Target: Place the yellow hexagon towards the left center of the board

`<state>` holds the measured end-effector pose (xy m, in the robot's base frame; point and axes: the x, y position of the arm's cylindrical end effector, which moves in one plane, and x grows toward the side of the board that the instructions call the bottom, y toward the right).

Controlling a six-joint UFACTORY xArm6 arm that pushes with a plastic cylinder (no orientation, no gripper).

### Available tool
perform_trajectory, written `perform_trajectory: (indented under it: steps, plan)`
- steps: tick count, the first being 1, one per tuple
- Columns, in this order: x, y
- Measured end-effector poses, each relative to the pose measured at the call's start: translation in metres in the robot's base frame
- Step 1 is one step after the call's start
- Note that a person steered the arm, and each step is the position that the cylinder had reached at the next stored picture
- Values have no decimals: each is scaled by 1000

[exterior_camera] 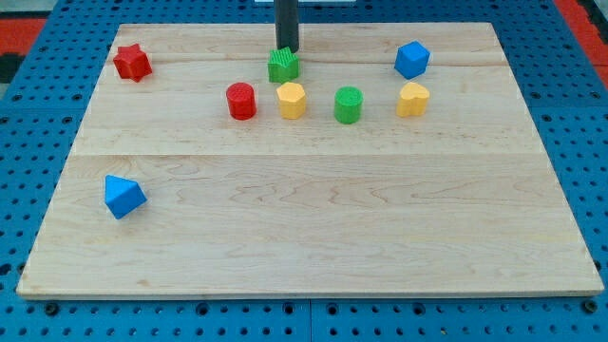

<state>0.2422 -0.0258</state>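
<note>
Camera view: a pale wooden board (313,218) lies on a blue perforated table (28,123). The dark rod comes down from the view's top, and my tip (286,49) ends at the far edge of a green ridged block (283,66), touching it or just above it; contact cannot be settled from this angle. The arm carries no claw, so there is nothing to be apart, together or clamped: only the straight rod shows.

The yellow hexagon block (292,100) sits in the upper half of the board, a little left of the board's middle line. It lies toward the view's bottom from my tip, nearly straight below it in the picture, with the green ridged block between the two. The tip and the yellow hexagon are apart.

A row runs across this part of the board. A red cylinder (241,101) stands just beside the yellow hexagon on the view's left, a green cylinder (349,104) stands near it on the view's right, and a second yellow block (412,99), its shape hard to make out, lies farther right. A blue faceted block (411,59) sits near the view's top right. A red star-shaped block (132,63) lies at the top left corner. A blue wedge-like block (123,196) rests well apart at the lower left.
</note>
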Motion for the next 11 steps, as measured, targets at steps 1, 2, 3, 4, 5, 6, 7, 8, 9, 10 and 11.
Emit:
perform_trajectory:
  steps: [1, 2, 3, 4, 5, 6, 7, 8, 9, 10, 11]
  plan:
    - [0, 0]
    - [6, 39]
    - [11, 60]
    - [45, 60]
    - [78, 76]
    - [90, 74]
    - [90, 2]
    - [105, -15]
    - [145, -16]
    - [165, -31]
    - [159, -86]
